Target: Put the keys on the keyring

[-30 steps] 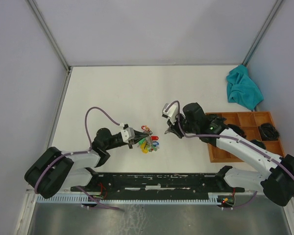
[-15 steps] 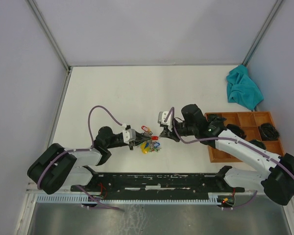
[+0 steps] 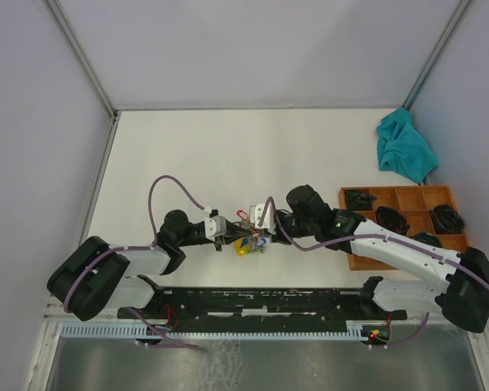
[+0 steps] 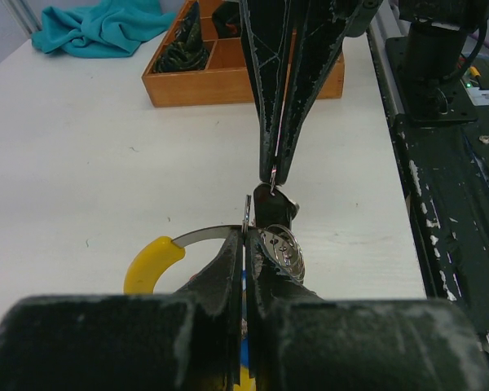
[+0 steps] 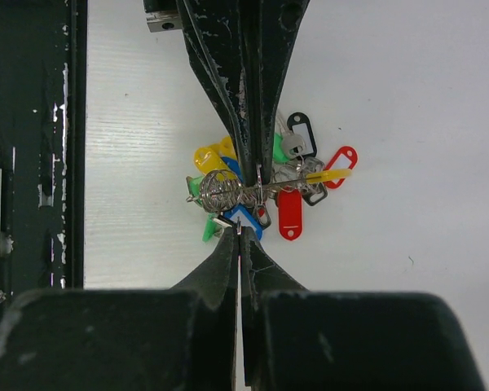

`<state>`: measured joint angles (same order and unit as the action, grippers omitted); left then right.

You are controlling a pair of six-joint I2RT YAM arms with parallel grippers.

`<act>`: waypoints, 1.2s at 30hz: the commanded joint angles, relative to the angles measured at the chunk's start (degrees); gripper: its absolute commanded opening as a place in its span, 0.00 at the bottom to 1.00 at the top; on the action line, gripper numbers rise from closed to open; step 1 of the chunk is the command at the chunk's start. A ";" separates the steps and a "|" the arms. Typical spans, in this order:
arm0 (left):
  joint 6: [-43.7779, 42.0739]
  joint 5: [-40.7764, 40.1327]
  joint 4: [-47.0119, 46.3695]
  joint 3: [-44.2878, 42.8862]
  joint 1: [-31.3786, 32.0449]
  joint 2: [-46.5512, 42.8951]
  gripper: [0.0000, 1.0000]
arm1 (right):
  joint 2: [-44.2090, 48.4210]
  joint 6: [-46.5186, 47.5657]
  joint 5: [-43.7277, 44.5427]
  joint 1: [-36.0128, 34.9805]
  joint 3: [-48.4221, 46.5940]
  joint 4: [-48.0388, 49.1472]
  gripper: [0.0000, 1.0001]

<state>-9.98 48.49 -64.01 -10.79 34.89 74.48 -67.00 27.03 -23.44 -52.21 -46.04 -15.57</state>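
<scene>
Two things, tray (image 3: 354, 262) and cloth (image 3: 405, 151), sit well right. Left gripper (image 5: 252, 165) pinches the keyring (image 5: 220, 192), on edge, crosswise; right gripper (image 4: 275, 167) shut, just beside.

No writing, brand, number or sign can be read in any view; the small white windows of the coloured plastic key tags (image 5: 290, 216) look blank.

tabletop (image 3: 228, 155): white
far right corner: teal cloth (image 3: 404, 149), crumpled
right edge, near half: wooden compartment tray (image 3: 354, 262)
near edge, centre: keyring (image 3: 248, 242), coloured tags hanging above the tabletop
</scene>
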 commanded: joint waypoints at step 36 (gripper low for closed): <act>2.97 3.74 -3.76 -3.01 0.26 1.28 0.03 | 0.27 1.76 5.75 -2.40 -1.97 3.43 0.01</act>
<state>-9.96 51.18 -63.99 -11.64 34.89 75.40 -67.68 28.60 -17.87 -54.26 -46.04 -14.28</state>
